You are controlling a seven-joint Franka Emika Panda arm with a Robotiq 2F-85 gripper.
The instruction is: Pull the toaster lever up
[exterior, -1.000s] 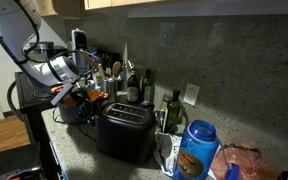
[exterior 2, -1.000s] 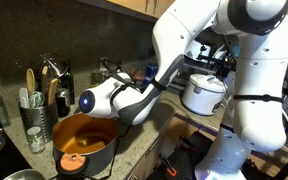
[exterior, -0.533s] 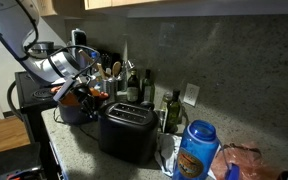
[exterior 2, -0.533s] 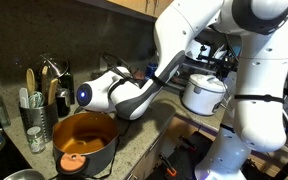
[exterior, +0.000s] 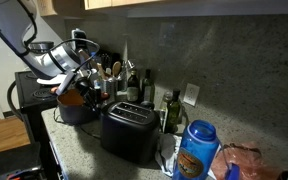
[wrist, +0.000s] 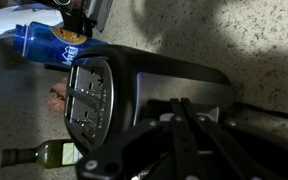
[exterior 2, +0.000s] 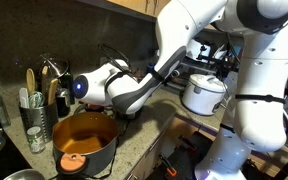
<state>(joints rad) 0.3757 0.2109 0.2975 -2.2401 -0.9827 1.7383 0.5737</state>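
- Your gripper point(wrist: 181, 112) hangs near the toaster point(wrist: 159, 75); its dark fingers are together.
- The toaster is black, boxy, round-edged and glossy, with two slots.

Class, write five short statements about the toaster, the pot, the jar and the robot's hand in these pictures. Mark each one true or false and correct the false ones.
1. The toaster is black and has two slots. True.
2. The hand holds the blue-lidded jar. False: the jar stands apart from it, past the toaster.
3. The pot is orange inside. True.
4. The toaster lies on its side. False: it stands upright, slots facing up.
5. Bottles stand by the wall behind the toaster. True.
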